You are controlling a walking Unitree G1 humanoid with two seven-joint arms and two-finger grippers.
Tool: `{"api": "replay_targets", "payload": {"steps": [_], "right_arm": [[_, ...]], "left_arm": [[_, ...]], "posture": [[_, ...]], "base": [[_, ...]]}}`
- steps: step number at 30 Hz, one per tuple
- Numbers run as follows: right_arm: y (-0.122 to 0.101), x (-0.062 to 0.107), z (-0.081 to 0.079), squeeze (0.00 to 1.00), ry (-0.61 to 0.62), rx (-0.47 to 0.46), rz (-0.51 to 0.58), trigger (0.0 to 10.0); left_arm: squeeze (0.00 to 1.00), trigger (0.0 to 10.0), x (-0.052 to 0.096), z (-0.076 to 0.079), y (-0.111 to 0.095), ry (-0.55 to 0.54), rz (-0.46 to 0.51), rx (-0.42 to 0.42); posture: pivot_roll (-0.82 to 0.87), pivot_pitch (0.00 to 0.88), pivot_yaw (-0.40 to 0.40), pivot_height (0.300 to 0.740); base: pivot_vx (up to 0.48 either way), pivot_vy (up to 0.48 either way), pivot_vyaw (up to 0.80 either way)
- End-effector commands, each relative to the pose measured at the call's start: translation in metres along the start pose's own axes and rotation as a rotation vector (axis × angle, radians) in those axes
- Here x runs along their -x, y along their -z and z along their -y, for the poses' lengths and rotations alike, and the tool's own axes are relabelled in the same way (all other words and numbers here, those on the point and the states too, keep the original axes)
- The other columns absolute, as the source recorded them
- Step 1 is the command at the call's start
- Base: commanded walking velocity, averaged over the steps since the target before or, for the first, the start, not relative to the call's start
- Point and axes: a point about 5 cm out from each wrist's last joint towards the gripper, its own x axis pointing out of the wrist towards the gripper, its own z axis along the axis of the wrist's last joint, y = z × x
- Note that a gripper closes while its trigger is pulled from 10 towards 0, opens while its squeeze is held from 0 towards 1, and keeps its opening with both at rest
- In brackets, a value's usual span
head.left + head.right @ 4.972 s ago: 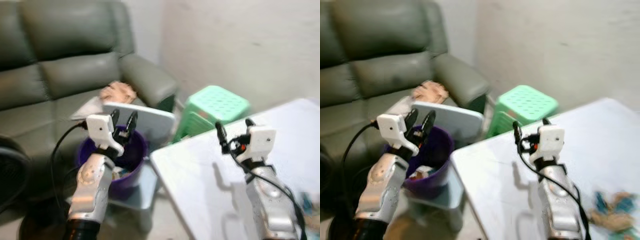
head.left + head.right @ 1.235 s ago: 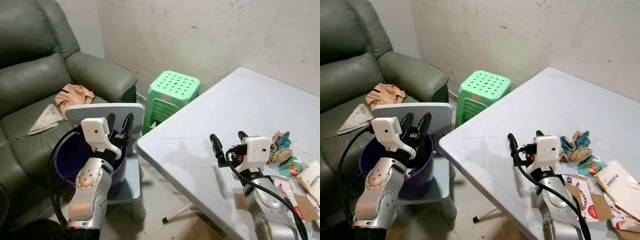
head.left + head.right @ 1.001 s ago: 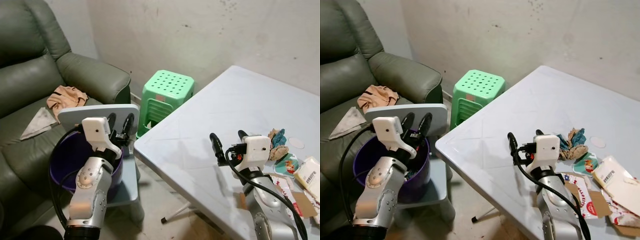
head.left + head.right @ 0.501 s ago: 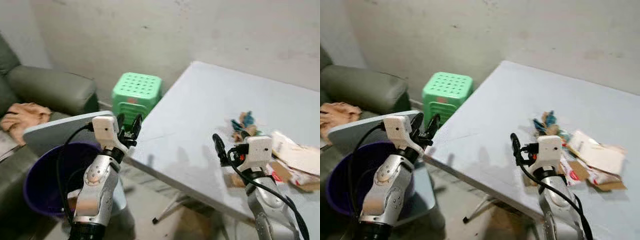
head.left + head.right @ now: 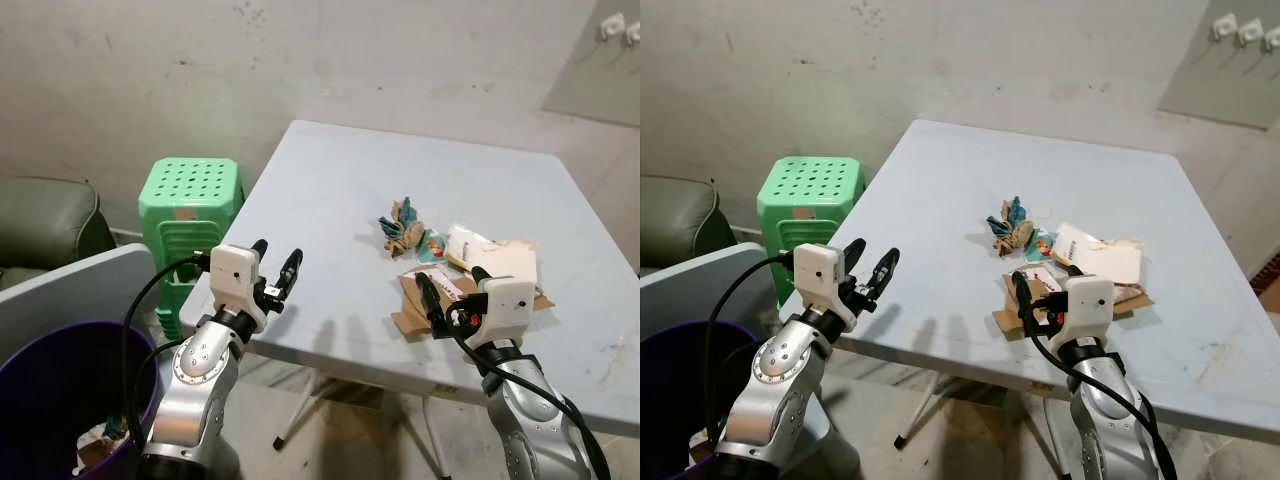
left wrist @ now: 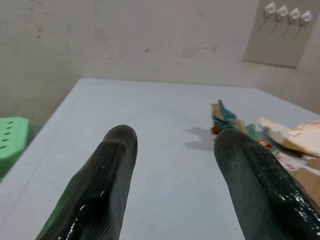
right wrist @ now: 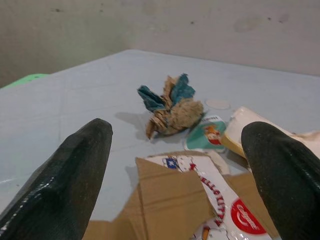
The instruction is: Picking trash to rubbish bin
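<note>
Nearest me, low on my left, stands the purple bin (image 5: pixel 40 400) with some scraps already lying in its bottom, so I judge part of the job done. My left gripper (image 5: pixel 276 272) hangs at the near edge of the table (image 5: pixel 330 200), its two fingers apart and holding nothing. My right gripper (image 5: pixel 448 296) is over the table's near side, fingers spread wide and also empty, right at the closest trash.

That closest piece is a torn cardboard flap (image 7: pixel 167 192) with a printed wrapper (image 7: pixel 225 205) lying on it. Just beyond sits a small round label (image 7: pixel 207 134), and beside it a pale paper packet (image 5: pixel 490 252). Farther in, right beside the small label, is a crumpled brown and blue wad (image 7: pixel 170 107).

All of this is still on the table, so most of the work is left, I judge: each piece must be grasped and carried to the bin. Past the table's left side stands a green stool (image 5: pixel 192 190).
</note>
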Motion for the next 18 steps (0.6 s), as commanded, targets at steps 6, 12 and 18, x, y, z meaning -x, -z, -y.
{"api": "replay_targets", "payload": {"steps": [6, 12, 18], "right_arm": [[-0.006, 0.002, -0.001, 0.00, 0.006, -0.010, 0.035, 10.0], [-0.008, 0.002, 0.002, 0.00, 0.024, -0.017, 0.049, 10.0], [-0.010, 0.003, 0.007, 0.00, 0.048, -0.022, 0.059, 10.0]], "left_arm": [[0.00, 10.0, -0.003, -0.002, -0.004, 0.004, 0.010, -0.012], [0.00, 10.0, -0.002, -0.003, -0.004, 0.016, 0.000, -0.039], [0.00, 10.0, 0.003, -0.011, -0.005, 0.008, 0.008, -0.032]], "posture": [[0.06, 0.000, -0.018, 0.740], [0.06, 0.006, -0.014, 0.740], [0.06, 0.012, -0.010, 0.740]], "base": [[0.000, 0.000, 0.00], [0.000, 0.000, 0.00], [0.000, 0.000, 0.00]]}}
